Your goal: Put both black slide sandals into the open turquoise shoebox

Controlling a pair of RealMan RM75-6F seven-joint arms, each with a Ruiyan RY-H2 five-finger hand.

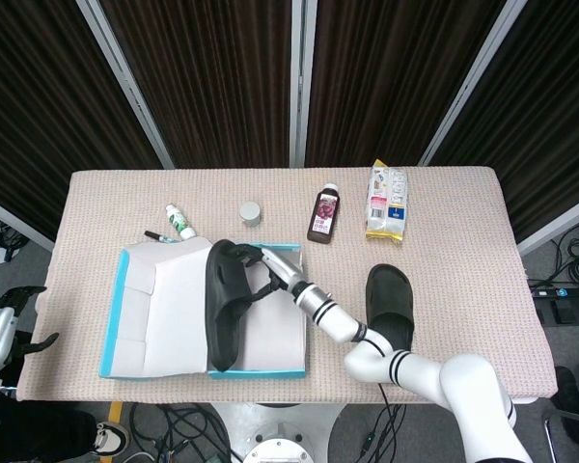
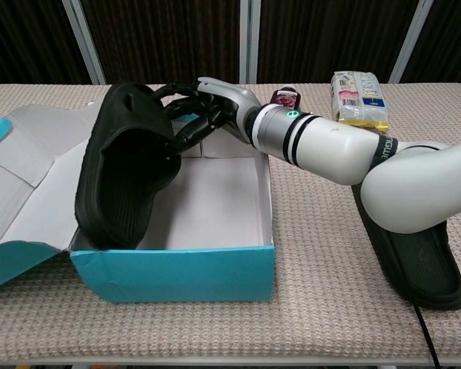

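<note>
Right, right robot hand (image 2: 203, 104) is clamped on the strap of the first black rubber slide sandal (image 2: 127, 165), fingers curled through the strap at upper centre of the chest view. That sandal is tipped on its side edge, heel end down on the front-left corner of the open turquoise cardboard shoebox (image 2: 177, 273), toe end up at the robot hand. Long axis runs front to back in the head view, roughly parallel to the box's long side, so it looks like it only needs rolling flat and lowering to the white floor.

Second black slide sandal (image 1: 390, 307) lies flat on the beige woven counter (image 1: 444, 222), right of the box, same orientation, partly under the right forearm. Right arm is the nearer one for it.

Left robot hand (image 1: 14, 313) sits at the lower left edge of the head view, off the counter, fingers apart, holding nothing.
</note>
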